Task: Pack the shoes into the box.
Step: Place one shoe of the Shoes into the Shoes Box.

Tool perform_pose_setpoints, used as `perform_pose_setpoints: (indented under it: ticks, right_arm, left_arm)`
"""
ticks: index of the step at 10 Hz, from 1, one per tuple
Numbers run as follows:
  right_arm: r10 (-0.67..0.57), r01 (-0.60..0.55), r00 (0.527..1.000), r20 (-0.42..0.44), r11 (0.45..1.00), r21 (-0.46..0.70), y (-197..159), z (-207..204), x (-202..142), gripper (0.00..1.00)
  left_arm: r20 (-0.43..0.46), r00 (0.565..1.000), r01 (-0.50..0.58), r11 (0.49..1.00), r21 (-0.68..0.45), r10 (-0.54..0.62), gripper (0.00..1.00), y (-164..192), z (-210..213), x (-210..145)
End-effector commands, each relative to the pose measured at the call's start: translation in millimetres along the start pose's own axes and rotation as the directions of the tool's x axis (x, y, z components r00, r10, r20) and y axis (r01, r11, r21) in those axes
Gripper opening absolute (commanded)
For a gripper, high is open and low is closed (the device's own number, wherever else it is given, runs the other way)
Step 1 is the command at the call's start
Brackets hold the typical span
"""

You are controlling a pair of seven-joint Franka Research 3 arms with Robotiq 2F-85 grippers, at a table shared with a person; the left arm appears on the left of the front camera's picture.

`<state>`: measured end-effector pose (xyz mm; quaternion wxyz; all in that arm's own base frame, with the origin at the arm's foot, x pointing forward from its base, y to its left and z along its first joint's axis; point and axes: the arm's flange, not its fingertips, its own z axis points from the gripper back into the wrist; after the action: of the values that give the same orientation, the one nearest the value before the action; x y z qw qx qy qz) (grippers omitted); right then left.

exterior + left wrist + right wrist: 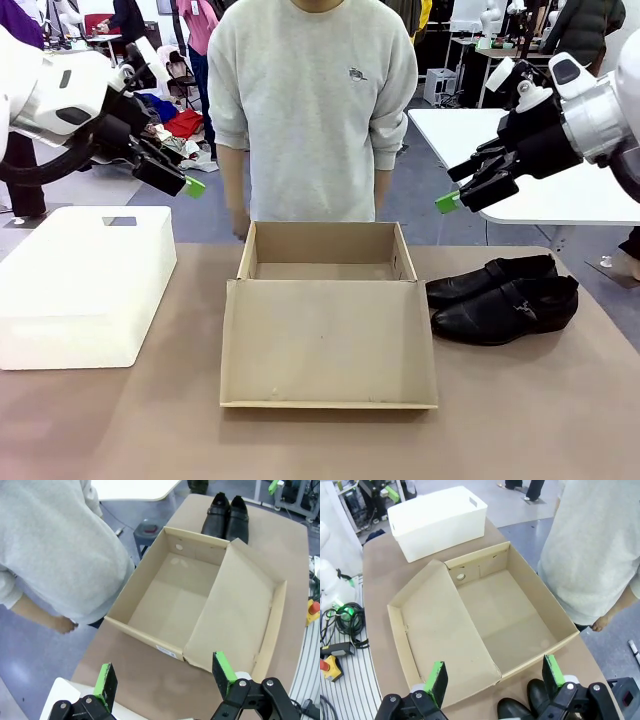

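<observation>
The right fingers (448,202) and left fingers (193,186) hang released, empty; the shoes (505,298) lie snug together below the right fingers, beside the open box (325,240); pinching one glossy upper could slip, or drag its twin across the counter (520,420).

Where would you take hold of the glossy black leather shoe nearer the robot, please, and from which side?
The nearer glossy black leather shoe stands on its sole, opening upward, its partner close alongside, so probably pinch its heel collar from above with the open right pincer.
</observation>
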<state>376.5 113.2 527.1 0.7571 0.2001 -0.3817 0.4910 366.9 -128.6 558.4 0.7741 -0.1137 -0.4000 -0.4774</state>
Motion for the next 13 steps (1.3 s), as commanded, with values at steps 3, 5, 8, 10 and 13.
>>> perform_pose_setpoints:
  ticks: [3, 5, 8, 10, 13]
  right_arm:
    - [0.021, -0.021, 1.0, 0.008, 1.0, 0.013, 2.5, 0.6, 0.5, 1.0]
    - [0.021, -0.021, 1.0, 0.008, 1.0, 0.013, 2.5, 0.6, 0.5, 1.0]
    - [0.021, -0.022, 0.999, -0.03, 1.0, -0.003, -2.5, 4.9, 4.9, 1.0]
    - [0.06, -0.061, 0.995, -0.083, 0.998, 0.001, -16.9, 13.0, 9.8, 1.0]
    - [0.221, -0.225, 0.938, -0.267, 0.974, 0.014, -54.2, 26.5, 8.7, 1.0]
  left_arm:
    - [0.0, 1.0, 0.001, 1.0, -0.002, -0.001, 1.0, 0.1, -0.6, 0.4]
    - [0.0, 1.0, 0.001, 1.0, -0.002, -0.001, 1.0, 0.1, -0.6, 0.4]
    - [0.0, 1.0, 0.001, 1.0, -0.002, -0.001, 1.0, 0.1, -0.6, 0.4]
    - [0.0, 1.0, 0.001, 1.0, -0.002, -0.001, 1.0, 0.1, -0.6, 0.4]
    - [0.0, 1.0, 0.001, 1.0, -0.002, -0.001, 1.0, 0.1, -0.6, 0.4]
